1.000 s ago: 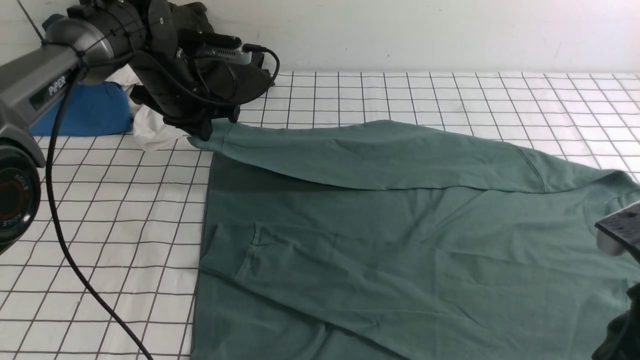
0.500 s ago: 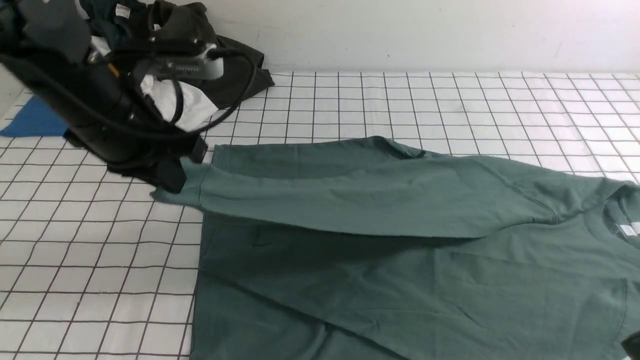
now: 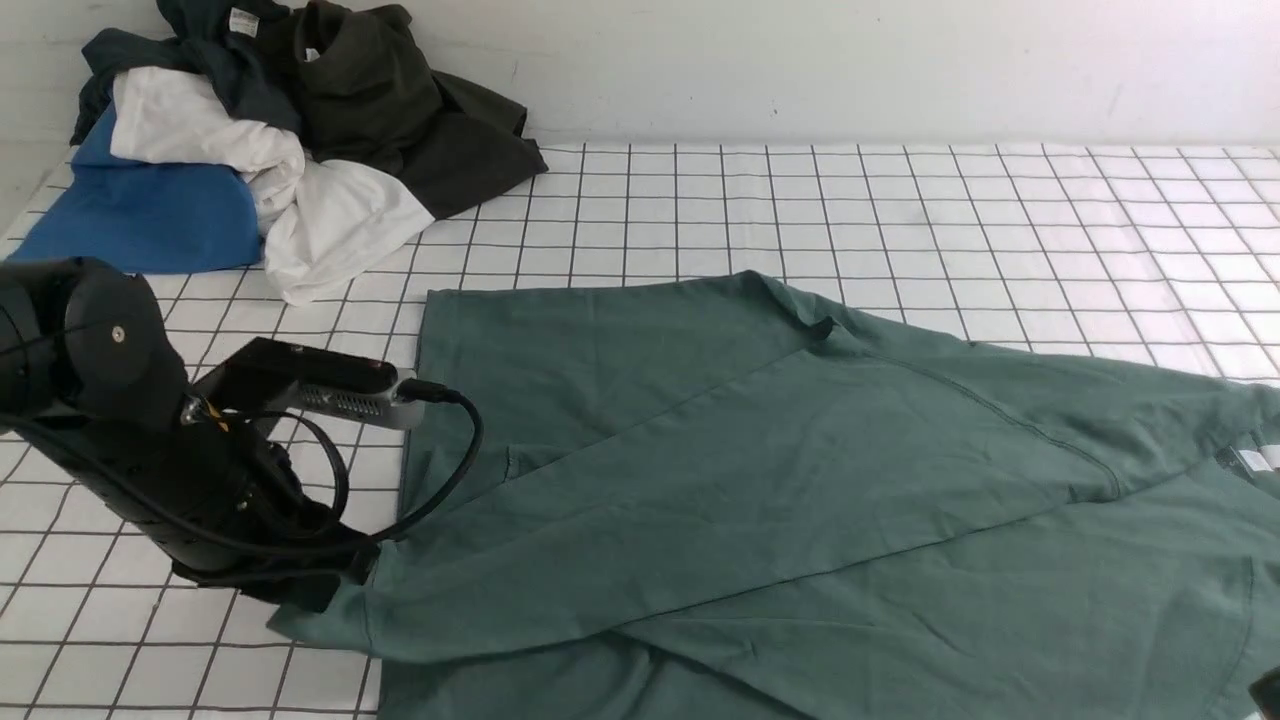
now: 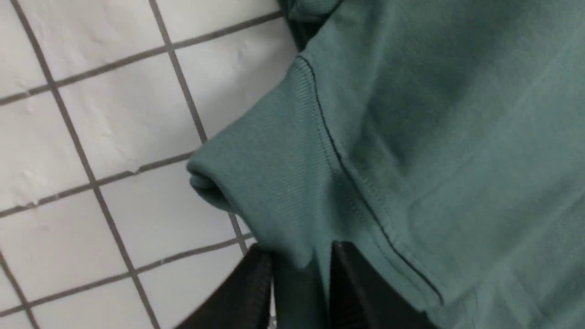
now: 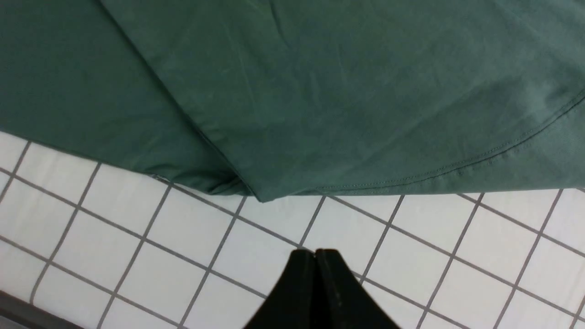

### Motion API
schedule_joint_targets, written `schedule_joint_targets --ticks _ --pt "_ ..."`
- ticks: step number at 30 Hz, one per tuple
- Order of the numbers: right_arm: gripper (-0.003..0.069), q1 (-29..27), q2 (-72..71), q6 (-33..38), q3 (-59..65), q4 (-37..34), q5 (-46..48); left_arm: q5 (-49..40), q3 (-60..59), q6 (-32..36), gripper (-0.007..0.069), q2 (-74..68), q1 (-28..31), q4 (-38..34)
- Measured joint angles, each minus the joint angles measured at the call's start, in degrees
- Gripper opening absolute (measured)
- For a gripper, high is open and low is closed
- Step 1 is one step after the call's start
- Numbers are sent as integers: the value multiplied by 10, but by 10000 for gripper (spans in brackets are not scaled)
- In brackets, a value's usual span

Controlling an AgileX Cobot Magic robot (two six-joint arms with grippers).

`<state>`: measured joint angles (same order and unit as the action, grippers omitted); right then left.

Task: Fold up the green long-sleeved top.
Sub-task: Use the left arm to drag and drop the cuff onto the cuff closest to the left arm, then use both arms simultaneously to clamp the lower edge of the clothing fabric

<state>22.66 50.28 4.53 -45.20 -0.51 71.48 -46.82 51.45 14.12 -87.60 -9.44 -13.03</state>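
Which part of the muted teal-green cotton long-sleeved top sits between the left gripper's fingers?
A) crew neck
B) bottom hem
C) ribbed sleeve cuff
C: the left wrist view shows the ribbed cuff of the teal-green long-sleeved top between the fingers of the left gripper.

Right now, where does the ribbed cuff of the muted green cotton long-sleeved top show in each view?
Front view: ribbed cuff lower left, beside the black left arm.
Left wrist view: cuff central, edge between the black fingers.
Right wrist view: not in it.
Shared landmark: white grid-lined table cover.

clothes pile (image 3: 280,160) far-left, bare cloth (image 3: 900,200) far-right
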Motion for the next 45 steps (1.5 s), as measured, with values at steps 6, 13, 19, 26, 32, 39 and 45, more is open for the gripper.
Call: schedule_joint_targets --ticks 6,13,19,26,32,39,45 --pt "40 0 0 21 0 -37 1 -78 40 62 433 52 -42 -69" --pt "52 0 0 72 0 -99 1 -171 -6 141 448 112 -245 -75" --pt "52 0 0 80 0 -106 0 -113 -97 139 448 94 -371 14" --pt "55 0 0 80 0 -109 -6 -48 -116 110 448 31 -394 77" --pt "54 0 0 84 0 -109 -10 -34 -113 65 434 -42 -394 126" --pt "54 0 1 85 0 -110 -10 -46 -92 -9 234 -58 -394 147" --pt "54 0 1 86 0 -110 -14 -39 -83 -19 15 -46 -394 159"
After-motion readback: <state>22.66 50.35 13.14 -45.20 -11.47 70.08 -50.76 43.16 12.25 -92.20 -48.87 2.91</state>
